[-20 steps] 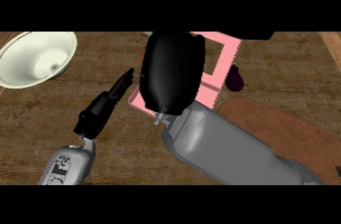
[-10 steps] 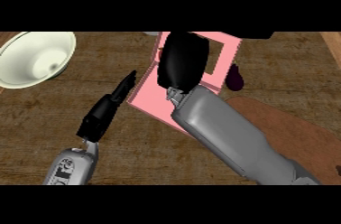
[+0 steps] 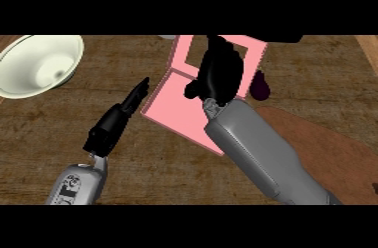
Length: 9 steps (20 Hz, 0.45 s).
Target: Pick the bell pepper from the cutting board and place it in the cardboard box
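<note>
My right hand [image 3: 218, 71] hangs over a pink box [image 3: 171, 108] with a raised flap at its far side, in the upper middle of the head view. Only the back of that hand shows, and whatever lies under it is hidden. No bell pepper shows anywhere. A reddish-brown board [image 3: 328, 142] lies at the lower right, partly under my right forearm. My left hand [image 3: 117, 121] is open with straight fingers, left of the pink box and apart from it.
A white bowl [image 3: 40, 62] stands at the upper left of the wooden counter [image 3: 148, 172]. A small dark purple thing [image 3: 260, 87] lies just right of the pink box, beside my right hand.
My right hand has moved farther away over the pink box, uncovering more of the box's near part. The left hand, the bowl and the dark purple thing have stayed put.
</note>
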Available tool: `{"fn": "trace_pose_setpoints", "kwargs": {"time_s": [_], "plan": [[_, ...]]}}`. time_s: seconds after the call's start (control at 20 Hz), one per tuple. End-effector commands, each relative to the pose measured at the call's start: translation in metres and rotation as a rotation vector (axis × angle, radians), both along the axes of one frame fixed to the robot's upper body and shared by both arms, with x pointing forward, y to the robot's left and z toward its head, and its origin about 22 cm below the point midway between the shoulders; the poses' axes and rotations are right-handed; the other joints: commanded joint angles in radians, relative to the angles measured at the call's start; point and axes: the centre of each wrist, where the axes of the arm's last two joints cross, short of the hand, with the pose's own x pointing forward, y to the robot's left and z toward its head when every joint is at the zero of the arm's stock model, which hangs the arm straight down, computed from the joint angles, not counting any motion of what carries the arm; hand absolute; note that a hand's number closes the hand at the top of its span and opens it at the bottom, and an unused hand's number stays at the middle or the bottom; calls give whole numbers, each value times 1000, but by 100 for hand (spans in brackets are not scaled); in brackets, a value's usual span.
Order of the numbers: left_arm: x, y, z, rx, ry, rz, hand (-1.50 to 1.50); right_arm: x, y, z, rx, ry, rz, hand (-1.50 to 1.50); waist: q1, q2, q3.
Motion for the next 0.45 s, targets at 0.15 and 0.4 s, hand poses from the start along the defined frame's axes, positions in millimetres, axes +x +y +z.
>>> {"fn": "trace_pose_setpoints", "kwargs": {"time_s": [0.15,0.4], "plan": [[-4,14,2,14,-3,18,0,-4,-10,13,397,-339,-111,-150,-9,-10,1],[-6,9,-6,-14,38,69,0,-28,-31,10,575,-478,-114,-150,-61,-20,1]]}}
